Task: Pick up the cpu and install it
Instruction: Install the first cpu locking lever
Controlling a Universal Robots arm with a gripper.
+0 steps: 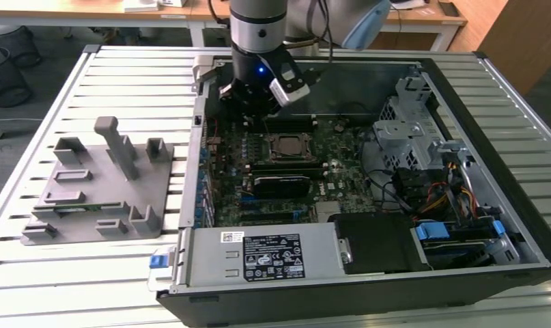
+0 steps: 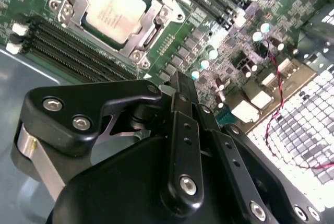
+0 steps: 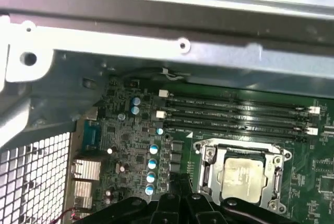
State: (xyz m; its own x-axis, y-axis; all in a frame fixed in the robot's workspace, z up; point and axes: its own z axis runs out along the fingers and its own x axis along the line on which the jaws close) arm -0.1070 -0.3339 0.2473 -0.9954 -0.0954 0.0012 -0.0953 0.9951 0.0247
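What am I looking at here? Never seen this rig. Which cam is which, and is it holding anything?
One robot arm with a gripper at its end, working over an open computer case that lies on a slatted metal table. The exterior view comes from a camera off the arm and takes in the whole scene. Both wrist views come from cameras riding on the arm, looking down past the black gripper body at the green motherboard.

The cpu, the silvery square chip, sits in its socket frame on the board; you can see it in both wrist views, and the exterior view shows the same socket below the gripper. The gripper hangs above the board near the socket, not touching the chip. The fingers look closed together with nothing between them.

At the exterior view's left, a grey plastic fixture with upright blocks rests on the table.
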